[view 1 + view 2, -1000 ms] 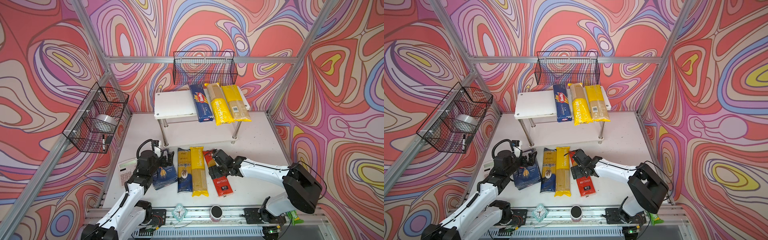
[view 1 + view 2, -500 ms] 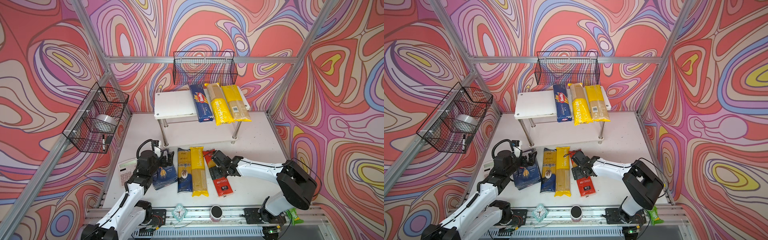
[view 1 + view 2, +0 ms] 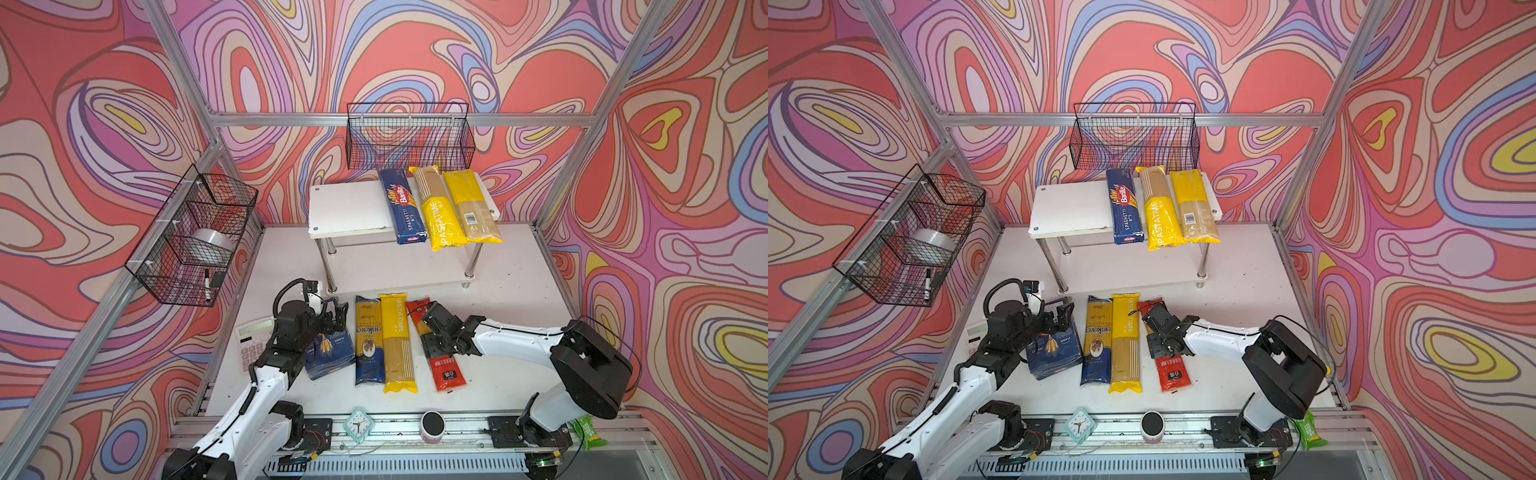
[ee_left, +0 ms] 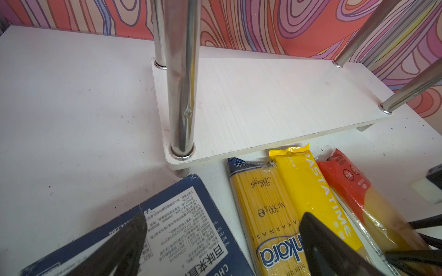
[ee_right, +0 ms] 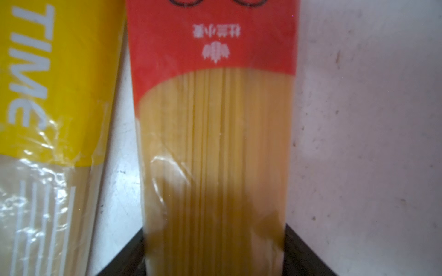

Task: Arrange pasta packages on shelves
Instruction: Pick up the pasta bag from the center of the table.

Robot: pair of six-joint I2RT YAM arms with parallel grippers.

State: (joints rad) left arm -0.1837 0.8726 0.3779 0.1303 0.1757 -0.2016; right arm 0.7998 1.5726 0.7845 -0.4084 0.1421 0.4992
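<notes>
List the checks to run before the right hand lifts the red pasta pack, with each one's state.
1. The right hand straddles the red pack: ok, a finger at each long edge.
2. Grip firm: cannot tell; the pack lies flat on the table.
3. The yellow PASTATIME pack beside it lies apart: ok, a strip of table shows between.
4. Room on the top shelf: ok, bare board beside the Barilla box.
5. The left hand out of the path: ok, open over the wide blue box.
</notes>
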